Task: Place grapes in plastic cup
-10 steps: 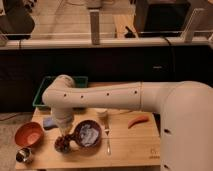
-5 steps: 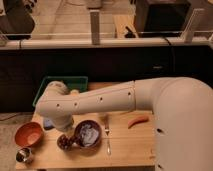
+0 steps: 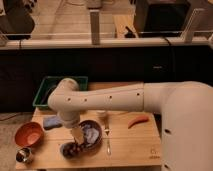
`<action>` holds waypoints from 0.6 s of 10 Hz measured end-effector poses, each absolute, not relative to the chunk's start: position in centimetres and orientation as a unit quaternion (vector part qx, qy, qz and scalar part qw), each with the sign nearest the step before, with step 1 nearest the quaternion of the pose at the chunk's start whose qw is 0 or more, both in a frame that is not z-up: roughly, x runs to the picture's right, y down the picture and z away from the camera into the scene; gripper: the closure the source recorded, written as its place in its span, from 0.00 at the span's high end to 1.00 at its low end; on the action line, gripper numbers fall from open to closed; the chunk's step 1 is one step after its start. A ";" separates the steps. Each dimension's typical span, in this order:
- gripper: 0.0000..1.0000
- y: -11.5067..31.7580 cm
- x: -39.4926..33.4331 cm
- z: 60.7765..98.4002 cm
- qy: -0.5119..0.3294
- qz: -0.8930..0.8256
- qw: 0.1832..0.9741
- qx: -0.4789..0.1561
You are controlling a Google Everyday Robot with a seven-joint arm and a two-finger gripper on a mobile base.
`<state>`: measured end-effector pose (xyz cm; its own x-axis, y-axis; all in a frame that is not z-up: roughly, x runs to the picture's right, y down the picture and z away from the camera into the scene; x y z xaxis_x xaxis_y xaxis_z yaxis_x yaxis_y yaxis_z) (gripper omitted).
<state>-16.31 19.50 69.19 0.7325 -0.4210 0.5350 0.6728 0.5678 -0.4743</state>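
The white arm is reaching down over the front left of the wooden tabletop point(image 3: 135, 142), and its pincer point(image 3: 76, 135) is hanging just above the bunch of small dark red-brown grapes point(image 3: 73, 149). The arm is hiding the fingers, so I cannot tell whether they are parted or gripping the fruit. The grapes are lying near the tabletop's front edge, inside what looks like a pale rounded rim, which may be the small light blue translucent plastic cup point(image 3: 64, 150); the view is not letting me confirm that. If it is the cup, the placing is nearly finished and only withdrawal is left; if not, the transfer is yet to be done.

Compared with half a second ago, the arm's elbow has swung rightward and lower, and the pincer has come down closer to the grapes, which seem to have shifted slightly forward. The dark round bowl with the blue cloth point(image 3: 91, 132), the orange bowl point(image 3: 28, 133), the small shiny metal cup point(image 3: 23, 155) and the orange-red carrot-like piece point(image 3: 138, 121) are sitting where they were.
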 end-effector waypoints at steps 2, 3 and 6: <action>0.80 19.5 -16.5 69.1 -0.186 -0.316 0.866 -0.340; 0.80 19.5 -16.4 69.2 -0.186 -0.315 0.866 -0.340; 0.80 19.5 -16.5 69.2 -0.186 -0.316 0.866 -0.340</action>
